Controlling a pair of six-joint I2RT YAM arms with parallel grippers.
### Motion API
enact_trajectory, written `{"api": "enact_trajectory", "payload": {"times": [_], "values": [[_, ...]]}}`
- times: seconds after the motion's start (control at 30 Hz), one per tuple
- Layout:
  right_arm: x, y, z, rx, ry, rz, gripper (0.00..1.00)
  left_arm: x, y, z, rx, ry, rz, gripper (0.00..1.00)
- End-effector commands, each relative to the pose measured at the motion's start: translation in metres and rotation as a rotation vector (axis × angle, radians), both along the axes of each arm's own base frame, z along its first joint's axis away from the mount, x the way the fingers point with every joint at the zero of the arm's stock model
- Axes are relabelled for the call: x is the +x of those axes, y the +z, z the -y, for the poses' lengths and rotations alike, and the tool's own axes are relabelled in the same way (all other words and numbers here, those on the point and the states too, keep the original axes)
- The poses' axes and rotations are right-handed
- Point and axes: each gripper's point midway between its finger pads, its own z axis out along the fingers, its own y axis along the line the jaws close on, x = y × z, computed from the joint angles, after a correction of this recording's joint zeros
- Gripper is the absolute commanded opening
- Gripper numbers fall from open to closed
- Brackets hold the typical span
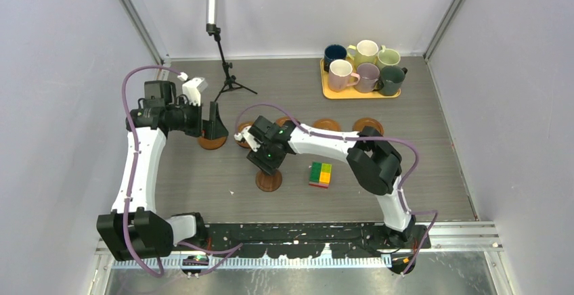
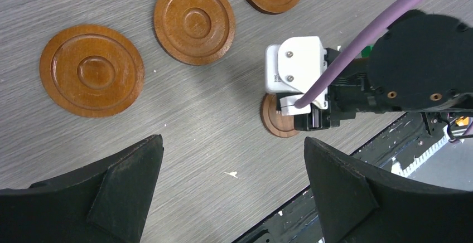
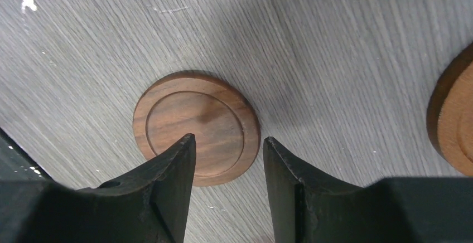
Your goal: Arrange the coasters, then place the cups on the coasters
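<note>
A darker brown coaster [image 1: 269, 181] [image 3: 196, 126] lies flat on the table near the middle. My right gripper [image 1: 267, 165] [image 3: 228, 139] hangs just above it, open. One fingertip [image 3: 187, 142] is over the disc and the other stands at its rim. Lighter coasters [image 1: 327, 125] [image 1: 367, 125] [image 2: 92, 70] [image 2: 194, 22] lie in a row further back. My left gripper [image 1: 215, 130] [image 2: 233, 142] is wide open and empty above the row's left end coaster [image 1: 212, 143]. Several cups, among them navy [image 1: 334, 54], pink [image 1: 340, 75] and dark green [image 1: 390, 80], stand on a yellow tray [image 1: 361, 95].
A multicoloured toy block [image 1: 321, 174] sits right of the dark coaster. A black tripod stand [image 1: 227, 72] rises at the back left. A black rail [image 1: 304, 234] runs along the table's near edge. Grey walls close in both sides.
</note>
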Motion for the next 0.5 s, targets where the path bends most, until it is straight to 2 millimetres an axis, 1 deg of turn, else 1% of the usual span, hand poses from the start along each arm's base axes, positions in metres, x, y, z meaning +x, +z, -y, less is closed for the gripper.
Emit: {"api": "enact_trajectory", "payload": {"times": [0.0,0.2,0.3,0.47], "values": [[-0.006,-0.013,-0.001,-0.035,0.062,0.033,0.52,0.004,0.017,0.001,-0.014,0.003,0.069,1.00],[-0.031,-0.029,0.018,-0.116,0.142,-0.019,0.49,0.004,0.017,0.000,-0.011,0.006,0.070,1.00],[-0.038,-0.032,0.030,-0.151,0.164,-0.037,0.48,0.005,0.016,0.000,-0.012,0.009,0.066,1.00],[-0.053,-0.032,0.058,-0.208,0.201,-0.060,0.46,0.007,0.015,0.000,-0.012,0.010,0.059,1.00]]}}
